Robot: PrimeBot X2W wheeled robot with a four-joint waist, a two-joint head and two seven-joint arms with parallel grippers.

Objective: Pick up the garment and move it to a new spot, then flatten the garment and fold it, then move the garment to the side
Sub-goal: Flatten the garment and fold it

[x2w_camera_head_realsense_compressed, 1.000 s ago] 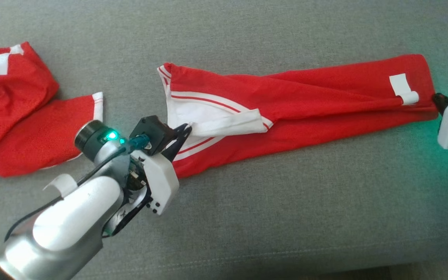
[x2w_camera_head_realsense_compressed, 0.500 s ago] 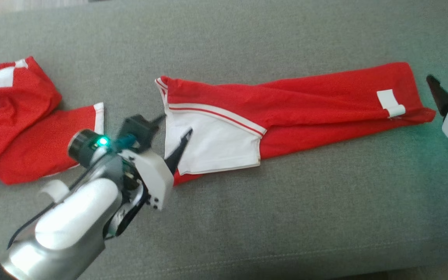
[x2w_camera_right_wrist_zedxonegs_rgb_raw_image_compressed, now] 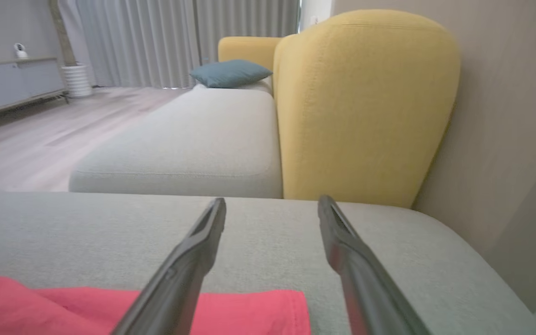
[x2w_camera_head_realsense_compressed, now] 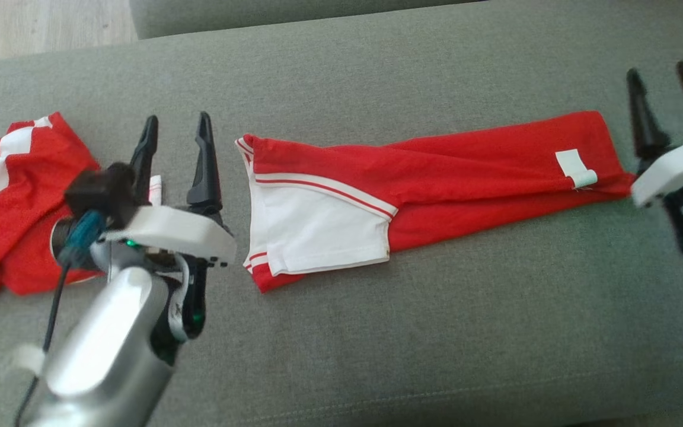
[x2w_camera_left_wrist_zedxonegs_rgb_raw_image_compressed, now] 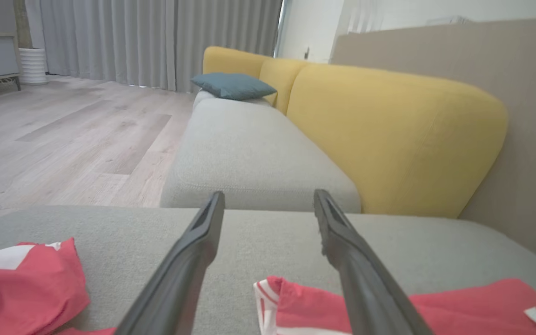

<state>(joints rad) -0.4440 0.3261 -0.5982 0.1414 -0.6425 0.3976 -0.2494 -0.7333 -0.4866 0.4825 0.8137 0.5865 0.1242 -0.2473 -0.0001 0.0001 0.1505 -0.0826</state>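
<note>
The garment [x2w_camera_head_realsense_compressed: 436,178], red with a white panel and red-white stripes, lies stretched out as a long folded strip across the grey cushion [x2w_camera_head_realsense_compressed: 377,332]; its striped end [x2w_camera_left_wrist_zedxonegs_rgb_raw_image_compressed: 296,302] and its plain red end [x2w_camera_right_wrist_zedxonegs_rgb_raw_image_compressed: 203,307] show in the wrist views. My left gripper [x2w_camera_head_realsense_compressed: 177,126] stands open just left of the garment's striped end, nothing between its fingers [x2w_camera_left_wrist_zedxonegs_rgb_raw_image_compressed: 193,251]. Off the strip's right end, near the white tag, my right gripper [x2w_camera_head_realsense_compressed: 659,71] is open and empty, its fingers [x2w_camera_right_wrist_zedxonegs_rgb_raw_image_compressed: 193,251] spread wide.
A second red and white garment [x2w_camera_head_realsense_compressed: 15,201] lies crumpled at the cushion's left, partly behind my left wrist. Beyond the cushion are another grey seat [x2w_camera_left_wrist_zedxonegs_rgb_raw_image_compressed: 249,153], yellow backrests [x2w_camera_left_wrist_zedxonegs_rgb_raw_image_compressed: 389,139], a teal pillow [x2w_camera_left_wrist_zedxonegs_rgb_raw_image_compressed: 233,86] and wooden floor [x2w_camera_head_realsense_compressed: 39,29].
Both grippers let go of the garment's ends, opened and drew back, fingers now pointing away. The garment settled flat with the white panel laid out. The head camera tilted, shifting the picture.
</note>
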